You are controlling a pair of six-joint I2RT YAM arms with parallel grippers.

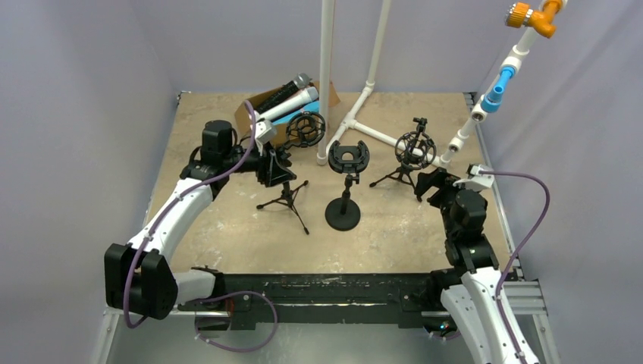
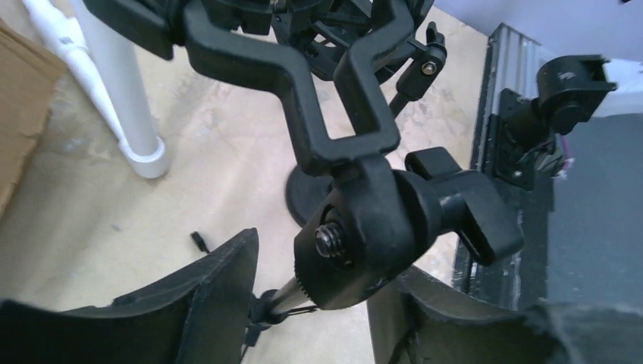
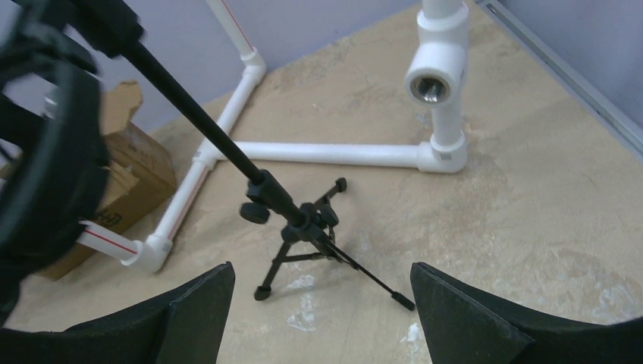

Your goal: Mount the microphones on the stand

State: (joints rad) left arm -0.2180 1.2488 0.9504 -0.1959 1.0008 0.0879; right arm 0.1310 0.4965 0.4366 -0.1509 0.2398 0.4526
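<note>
The two microphones I can make out, a black microphone (image 1: 284, 92) with a silver head and a white microphone (image 1: 292, 105), lie side by side across the top of the cardboard box (image 1: 244, 115). The box is at the far edge of the table (image 1: 212, 227), left of centre, and both heads point right.

Just in front of the box is the left tripod stand (image 1: 286, 199), with its ring mount (image 1: 306, 129) up beside the box's near corner. To its right stands the round-base stand (image 1: 343, 214) with a U-shaped cradle on top. Further right is the right tripod stand (image 1: 413, 150), close to the white PVC frame (image 1: 379, 135).

My left gripper (image 2: 322, 303) is at the left tripod stand. On its wrist view the fingers (image 2: 205, 303) sit moderately apart on either side of the pole, and the mount's pivot joint (image 2: 356, 235) is just above the gap. I cannot tell whether either pad touches the pole.

My right gripper (image 3: 322, 277) hovers near the right tripod stand, its fingers (image 3: 470, 318) spread wide and holding nothing. On that wrist view the tripod's legs stand on the table just ahead, and the pole slants up toward the left.
</note>
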